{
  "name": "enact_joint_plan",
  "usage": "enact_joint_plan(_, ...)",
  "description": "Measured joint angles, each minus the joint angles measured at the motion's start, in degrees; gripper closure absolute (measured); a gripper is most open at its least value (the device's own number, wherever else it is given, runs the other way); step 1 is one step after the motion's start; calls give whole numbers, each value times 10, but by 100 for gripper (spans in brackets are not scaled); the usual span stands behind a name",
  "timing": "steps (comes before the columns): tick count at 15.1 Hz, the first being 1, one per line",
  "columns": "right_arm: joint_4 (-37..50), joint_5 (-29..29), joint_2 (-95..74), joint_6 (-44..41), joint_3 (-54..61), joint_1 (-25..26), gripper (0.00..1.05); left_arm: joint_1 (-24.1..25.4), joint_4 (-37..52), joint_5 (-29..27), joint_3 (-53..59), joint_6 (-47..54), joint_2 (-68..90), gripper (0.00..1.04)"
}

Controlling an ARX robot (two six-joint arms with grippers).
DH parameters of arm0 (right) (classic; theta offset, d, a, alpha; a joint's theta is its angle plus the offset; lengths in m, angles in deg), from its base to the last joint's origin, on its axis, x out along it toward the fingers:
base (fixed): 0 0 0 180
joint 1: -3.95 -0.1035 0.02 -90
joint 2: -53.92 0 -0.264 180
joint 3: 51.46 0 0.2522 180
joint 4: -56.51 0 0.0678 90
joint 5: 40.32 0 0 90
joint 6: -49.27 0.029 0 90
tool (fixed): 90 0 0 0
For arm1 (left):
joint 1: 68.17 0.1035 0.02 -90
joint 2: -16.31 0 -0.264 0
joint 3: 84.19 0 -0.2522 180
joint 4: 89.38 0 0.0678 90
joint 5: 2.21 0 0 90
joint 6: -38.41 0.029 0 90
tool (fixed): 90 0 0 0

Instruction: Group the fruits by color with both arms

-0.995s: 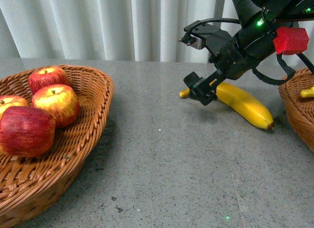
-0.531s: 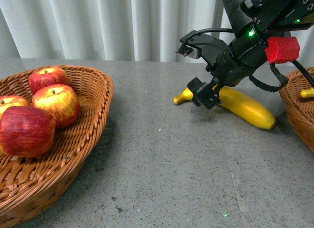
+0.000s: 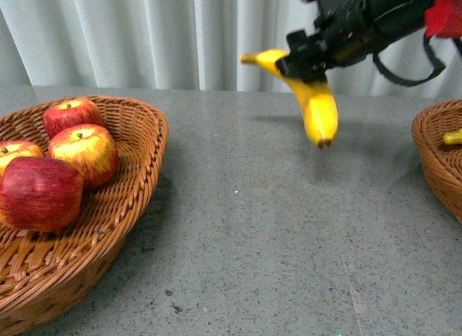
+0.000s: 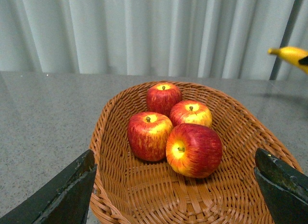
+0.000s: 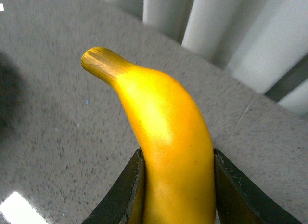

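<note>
Carrying step underway: right gripper (image 3: 307, 58) has its jaws pinching the banana (image 3: 310, 97) mid-body, fruit hanging clear above the tabletop (image 3: 253, 227), tip down. Four apples (image 4: 175, 130) sit in the left basket (image 3: 137, 170); right basket (image 3: 437, 155) at the edge already shows a bit of yellow fruit. Left gripper (image 4: 175, 195) waits on the near side of the apples w/ jaws spread, holding nothing. Next, I'd guess: swing the banana right, over that basket's rim, lower, then let go.
</note>
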Motion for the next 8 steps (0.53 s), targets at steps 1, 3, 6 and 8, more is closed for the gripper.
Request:
enact_joint_plan(1, 27, -22, 24, 40, 13, 16, 71, 0, 0, 0, 0, 0, 0, 7)
enact_joint_plan(3, 70, -69, 68, 108, 44, 61, 71, 0, 0, 0, 0, 0, 0, 7)
enact_joint_plan(6, 131, -143, 132, 182, 123, 161, 71, 0, 0, 0, 0, 0, 0, 7)
enact_joint_plan(8, 154, -179, 170, 182, 179, 228, 71, 0, 0, 0, 0, 0, 0, 7)
